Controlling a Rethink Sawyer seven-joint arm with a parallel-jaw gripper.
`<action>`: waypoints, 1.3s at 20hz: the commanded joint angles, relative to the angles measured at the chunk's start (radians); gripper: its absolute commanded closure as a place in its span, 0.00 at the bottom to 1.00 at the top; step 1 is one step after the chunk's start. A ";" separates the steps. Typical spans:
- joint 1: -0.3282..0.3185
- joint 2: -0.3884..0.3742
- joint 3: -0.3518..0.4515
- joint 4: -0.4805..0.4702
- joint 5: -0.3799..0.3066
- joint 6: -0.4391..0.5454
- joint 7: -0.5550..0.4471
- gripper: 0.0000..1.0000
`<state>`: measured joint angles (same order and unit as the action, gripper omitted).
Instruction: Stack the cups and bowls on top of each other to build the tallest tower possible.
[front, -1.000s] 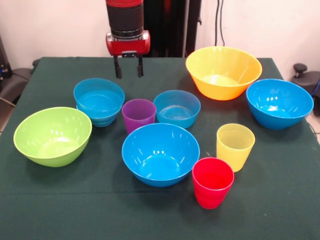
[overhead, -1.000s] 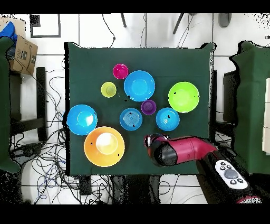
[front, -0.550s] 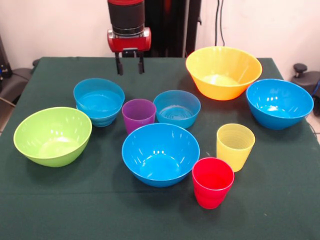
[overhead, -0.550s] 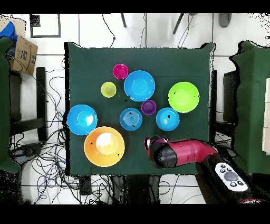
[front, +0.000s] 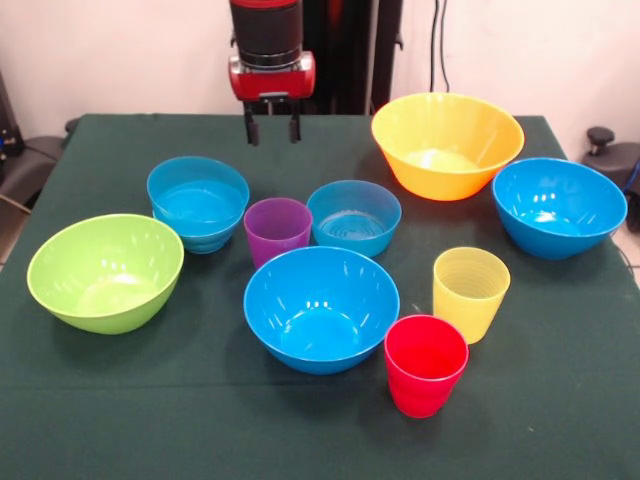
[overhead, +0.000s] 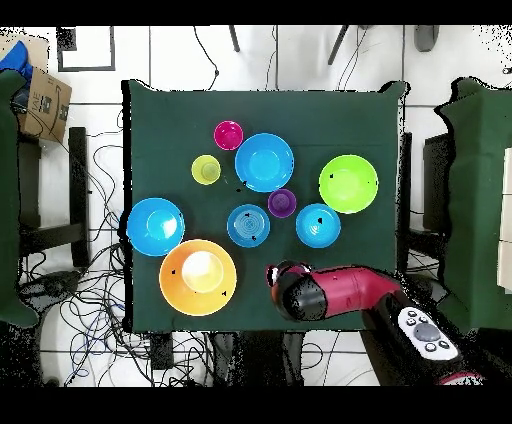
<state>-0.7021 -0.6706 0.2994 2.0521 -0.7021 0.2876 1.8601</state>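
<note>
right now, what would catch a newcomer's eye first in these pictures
Probably the big yellow bowl at the table's far side, the largest thing there, with a large blue bowl beside it. Next the lime green bowl at the opposite side, and the red cup nearest the front camera. Above it all the end effector hangs open and empty over the far edge, nothing stacked yet.

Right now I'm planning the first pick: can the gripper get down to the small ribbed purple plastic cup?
Probably yes: the open gripper hangs empty above the table's far side, and the purple cup stands upright, open from above, though blue bowls crowd its sides.
</note>
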 joint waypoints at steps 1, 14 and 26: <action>0.080 0.026 -0.019 0.033 0.055 -0.087 0.186 0.00; 0.136 0.068 -0.083 -0.018 0.103 -0.142 0.174 0.00; 0.101 0.054 -0.081 -0.081 0.155 -0.034 0.110 0.00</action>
<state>-0.6104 -0.6608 0.1942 2.0545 -0.6062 0.1933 1.8726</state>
